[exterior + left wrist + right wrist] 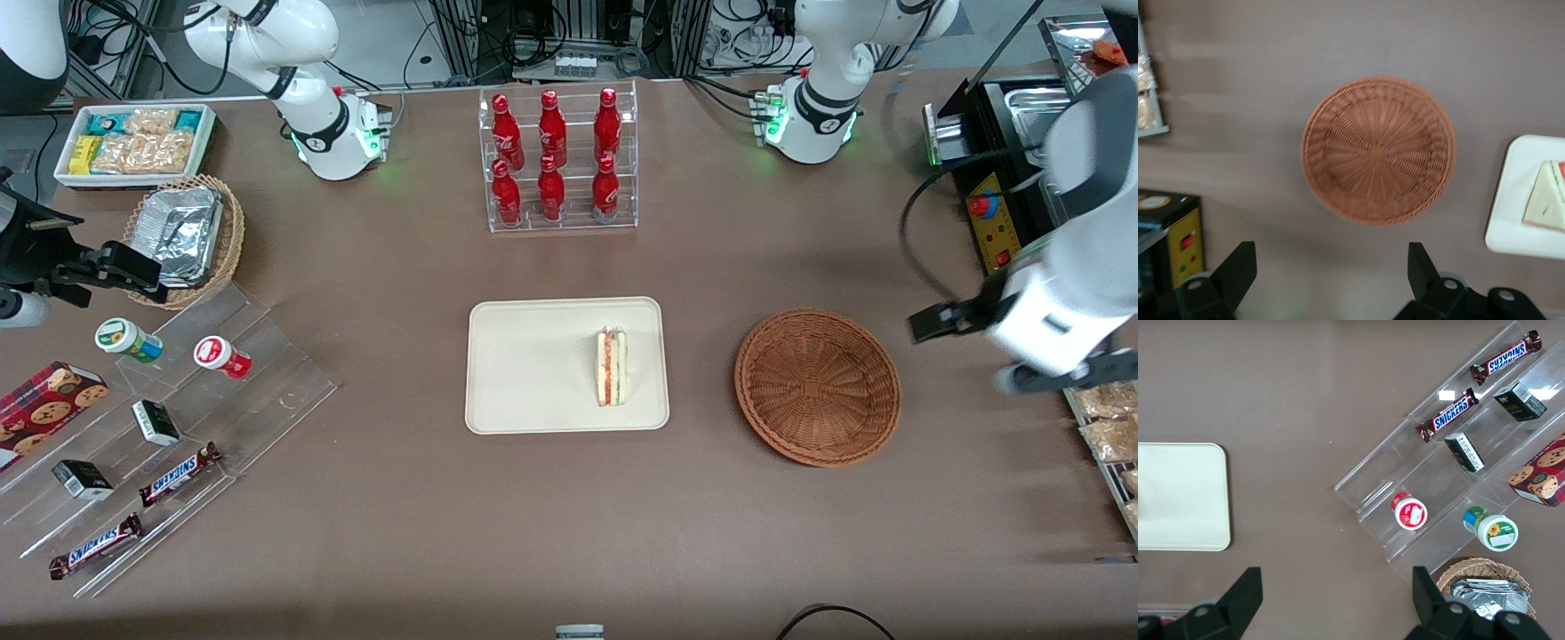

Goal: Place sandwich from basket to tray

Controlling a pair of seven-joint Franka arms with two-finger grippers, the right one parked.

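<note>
The sandwich (612, 367) (1546, 200) lies on the cream tray (524, 356) (1521, 193), close to the short edge that faces the basket. The round reddish-brown wicker basket (818, 387) (1378, 150) sits beside the tray, toward the working arm's end of the table, with nothing in it. My left gripper (1330, 253) hangs open above bare table just outside the basket's rim, holding nothing. In the front view its white hand (1053, 333) hovers high, off toward the working arm's end from the basket.
A clear rack of red bottles (558, 160) stands farther from the front camera than the tray. A black unit with a yellow panel (996, 222) (1178, 240) and trays of snack packets (1107, 427) line the working arm's end. Stepped acrylic shelves of snacks (178, 400) lie toward the parked arm's end.
</note>
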